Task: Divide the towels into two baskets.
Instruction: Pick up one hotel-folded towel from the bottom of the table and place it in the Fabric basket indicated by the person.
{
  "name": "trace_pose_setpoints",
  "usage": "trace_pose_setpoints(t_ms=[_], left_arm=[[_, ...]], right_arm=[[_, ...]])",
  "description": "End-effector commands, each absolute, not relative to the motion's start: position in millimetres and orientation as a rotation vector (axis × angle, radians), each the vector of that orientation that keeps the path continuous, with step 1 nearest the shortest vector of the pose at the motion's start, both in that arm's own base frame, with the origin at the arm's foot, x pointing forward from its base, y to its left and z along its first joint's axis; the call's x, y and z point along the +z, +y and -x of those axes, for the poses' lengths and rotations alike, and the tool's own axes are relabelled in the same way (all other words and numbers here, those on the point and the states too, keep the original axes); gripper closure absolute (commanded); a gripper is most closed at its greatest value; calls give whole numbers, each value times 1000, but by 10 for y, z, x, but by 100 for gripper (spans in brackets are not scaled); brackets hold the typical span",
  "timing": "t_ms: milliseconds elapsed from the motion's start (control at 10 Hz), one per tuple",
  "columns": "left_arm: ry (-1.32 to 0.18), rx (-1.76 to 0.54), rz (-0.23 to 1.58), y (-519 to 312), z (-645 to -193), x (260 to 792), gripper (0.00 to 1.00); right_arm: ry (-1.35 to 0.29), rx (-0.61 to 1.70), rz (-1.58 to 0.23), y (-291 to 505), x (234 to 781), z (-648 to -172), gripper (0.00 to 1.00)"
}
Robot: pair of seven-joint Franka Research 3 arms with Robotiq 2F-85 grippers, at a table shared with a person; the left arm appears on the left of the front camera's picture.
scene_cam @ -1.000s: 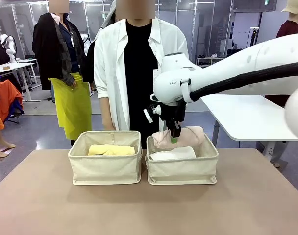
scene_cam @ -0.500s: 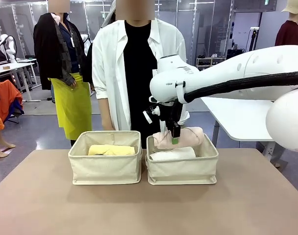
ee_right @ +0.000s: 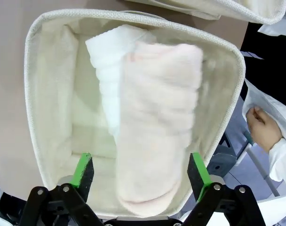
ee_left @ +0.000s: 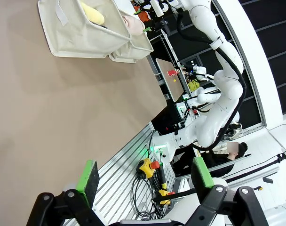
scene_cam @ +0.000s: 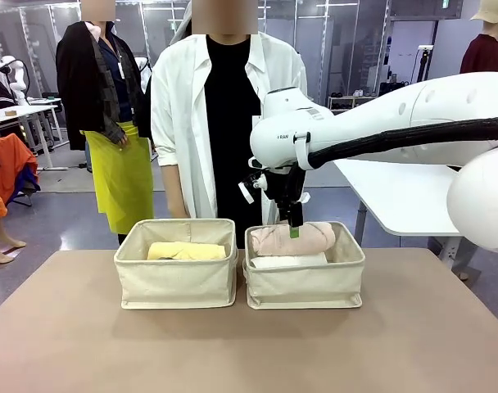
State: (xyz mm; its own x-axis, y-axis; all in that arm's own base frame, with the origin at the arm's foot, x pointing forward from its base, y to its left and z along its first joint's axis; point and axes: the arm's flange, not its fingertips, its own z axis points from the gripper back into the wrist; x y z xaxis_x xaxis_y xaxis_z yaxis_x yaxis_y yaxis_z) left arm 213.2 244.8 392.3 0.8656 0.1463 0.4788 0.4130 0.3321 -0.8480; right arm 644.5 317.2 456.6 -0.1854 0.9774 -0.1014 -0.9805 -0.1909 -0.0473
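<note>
Near the table's (scene_cam: 69, 344) far edge, two baskets sit side by side. The right basket (scene_cam: 305, 282) holds a pink towel (scene_cam: 292, 237) resting against a white towel (scene_cam: 288, 261); the left basket (scene_cam: 176, 278) holds a yellow towel (scene_cam: 187, 250). The right gripper (ee_right: 139, 173) hangs spread wide above the pink towel, gripping nothing. The left gripper (ee_left: 145, 178) is spread wide and empty, off the table's near edge.

Two baskets side by side on the table (scene_cam: 69, 344), nearly touching: left basket (scene_cam: 176, 282) and right basket (scene_cam: 305, 285). One towel (scene_cam: 186, 250) inside the left basket, lying along its length. Two towels inside the right basket: front towel (scene_cam: 288, 261) low, near the front wall; back towel (scene_cam: 292, 238) behind it, partly on top of it, higher than the rim. Right gripper (scene_cam: 294, 232) just above the back towel, jaws apart on either side of it. Person (scene_cam: 224, 115) behind both baskets, at the far side.
</note>
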Motion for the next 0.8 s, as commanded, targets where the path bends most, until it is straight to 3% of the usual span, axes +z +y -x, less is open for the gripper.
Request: trace_pose_setpoints(t_ms=[0, 100, 700], left_arm=[[-530, -180, 1239, 2426, -2092, 3952, 0], [-530, -180, 1239, 2426, -2092, 3952, 0], [-530, -180, 1239, 2426, -2092, 3952, 0]], right_arm=[[35, 1754, 121, 3056, 4627, -6226, 0], [32, 1759, 124, 3172, 4566, -6445, 0], [32, 1759, 124, 3172, 4566, -6445, 0]])
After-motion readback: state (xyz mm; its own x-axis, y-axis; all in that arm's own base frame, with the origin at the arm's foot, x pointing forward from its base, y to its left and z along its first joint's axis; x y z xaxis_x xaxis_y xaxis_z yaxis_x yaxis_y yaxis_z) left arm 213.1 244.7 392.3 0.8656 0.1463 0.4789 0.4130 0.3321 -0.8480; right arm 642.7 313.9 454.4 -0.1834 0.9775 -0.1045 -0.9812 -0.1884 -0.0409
